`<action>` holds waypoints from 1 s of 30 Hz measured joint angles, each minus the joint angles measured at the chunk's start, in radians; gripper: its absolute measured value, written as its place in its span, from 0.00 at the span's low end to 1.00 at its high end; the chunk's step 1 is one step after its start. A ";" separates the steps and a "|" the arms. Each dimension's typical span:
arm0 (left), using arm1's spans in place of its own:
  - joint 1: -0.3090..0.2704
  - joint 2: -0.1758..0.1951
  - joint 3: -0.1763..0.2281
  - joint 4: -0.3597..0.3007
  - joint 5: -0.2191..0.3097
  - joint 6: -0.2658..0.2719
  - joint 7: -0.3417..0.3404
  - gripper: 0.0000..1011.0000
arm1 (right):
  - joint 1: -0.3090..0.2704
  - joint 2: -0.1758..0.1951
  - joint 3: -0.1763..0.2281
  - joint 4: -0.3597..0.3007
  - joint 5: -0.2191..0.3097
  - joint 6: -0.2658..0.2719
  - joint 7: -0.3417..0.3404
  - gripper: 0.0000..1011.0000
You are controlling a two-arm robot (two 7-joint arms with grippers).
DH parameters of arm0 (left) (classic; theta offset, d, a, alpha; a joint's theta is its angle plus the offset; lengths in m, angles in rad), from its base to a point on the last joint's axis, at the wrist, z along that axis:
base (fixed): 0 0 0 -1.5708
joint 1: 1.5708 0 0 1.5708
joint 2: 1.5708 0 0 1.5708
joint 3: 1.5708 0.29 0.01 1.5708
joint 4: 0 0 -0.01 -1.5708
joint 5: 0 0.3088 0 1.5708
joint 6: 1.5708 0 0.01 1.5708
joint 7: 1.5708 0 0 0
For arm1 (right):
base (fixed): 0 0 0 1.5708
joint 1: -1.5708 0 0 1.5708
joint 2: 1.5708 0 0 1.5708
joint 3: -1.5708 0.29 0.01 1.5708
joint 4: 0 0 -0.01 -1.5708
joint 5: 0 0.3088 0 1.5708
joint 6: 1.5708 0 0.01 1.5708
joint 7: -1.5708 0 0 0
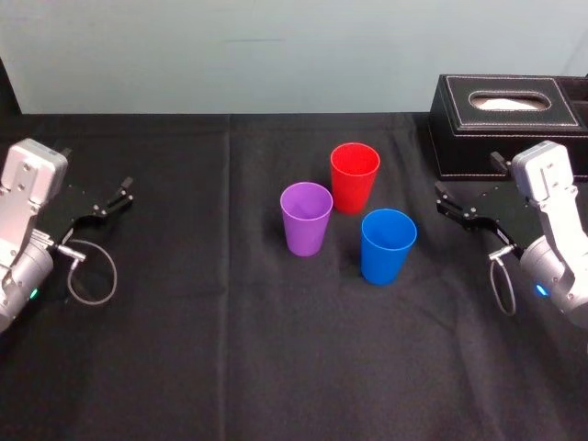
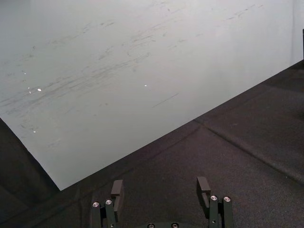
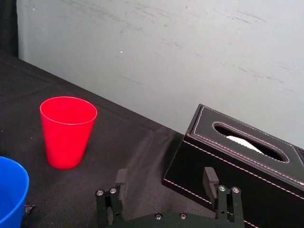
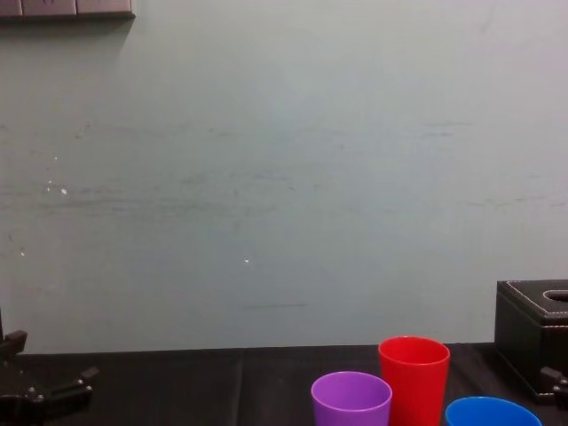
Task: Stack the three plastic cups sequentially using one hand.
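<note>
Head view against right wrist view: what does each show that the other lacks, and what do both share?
Of the two, the head view alone has the purple cup and the left gripper, parked open at the far left. The right wrist view alone looks from behind the right gripper, its fingers apart with nothing held. Both share the red cup, the blue cup, the black tissue box and the right gripper itself.
</note>
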 joint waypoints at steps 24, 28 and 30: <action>0.000 0.000 0.000 0.000 0.000 0.000 0.000 0.99 | -0.023 0.004 0.037 -0.033 0.017 -0.017 0.022 0.99; 0.000 0.000 0.000 0.000 0.000 0.000 0.000 0.99 | -0.057 0.022 0.066 -0.073 0.047 -0.019 0.049 0.99; 0.000 0.000 0.000 0.000 0.000 0.000 0.000 0.99 | -0.087 0.039 0.087 -0.100 0.074 -0.021 0.074 0.99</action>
